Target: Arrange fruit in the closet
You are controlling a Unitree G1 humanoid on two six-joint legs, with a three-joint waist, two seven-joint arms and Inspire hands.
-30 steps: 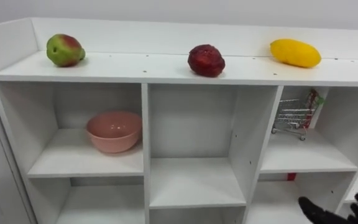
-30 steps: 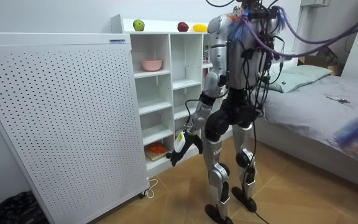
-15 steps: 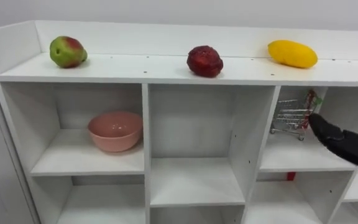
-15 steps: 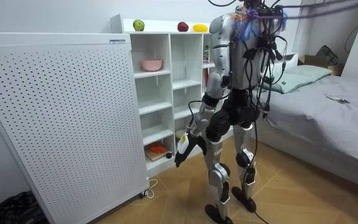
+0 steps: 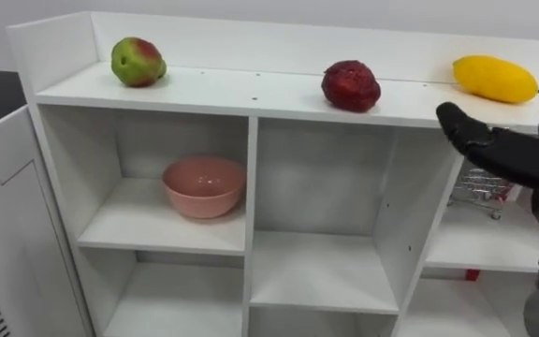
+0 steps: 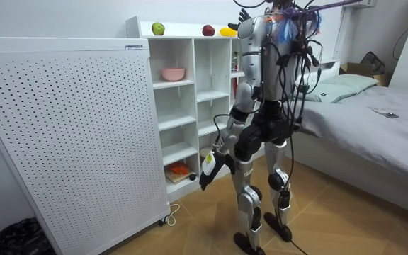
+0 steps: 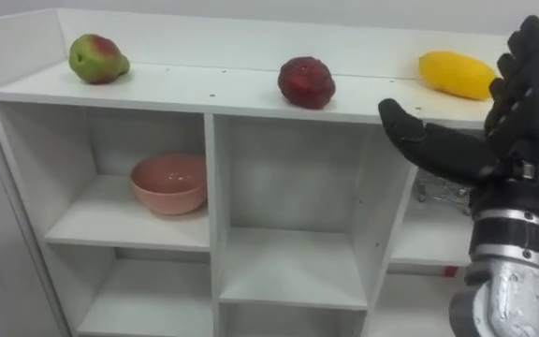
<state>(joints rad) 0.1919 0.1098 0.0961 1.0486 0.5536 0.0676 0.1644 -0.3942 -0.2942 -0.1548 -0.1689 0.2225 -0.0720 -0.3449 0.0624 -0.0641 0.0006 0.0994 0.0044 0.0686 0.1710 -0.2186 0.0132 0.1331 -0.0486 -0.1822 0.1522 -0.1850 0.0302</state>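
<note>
Three fruits lie on top of the white closet (image 5: 251, 94): a green-red mango (image 5: 138, 62) at the left, a dark red fruit (image 5: 350, 85) in the middle and a yellow mango (image 5: 494, 78) at the right. My right hand (image 7: 522, 131) is raised open in front of the closet's right side, just below and in front of the yellow mango (image 7: 456, 74), holding nothing. In the room view I stand facing the closet (image 6: 190, 106), and my left hand (image 6: 207, 170) hangs low beside my thigh.
A pink bowl (image 5: 204, 185) sits in the upper left compartment. A small wire shopping cart (image 5: 483, 187) stands in the upper right compartment, partly behind my hand. A white perforated panel (image 6: 69, 134) stands left of the closet, a bed (image 6: 374, 134) behind me.
My right hand has risen from the right compartment level to the top shelf's height, near the yellow mango. The camera has shifted, so the closet sits further right in the picture.
</note>
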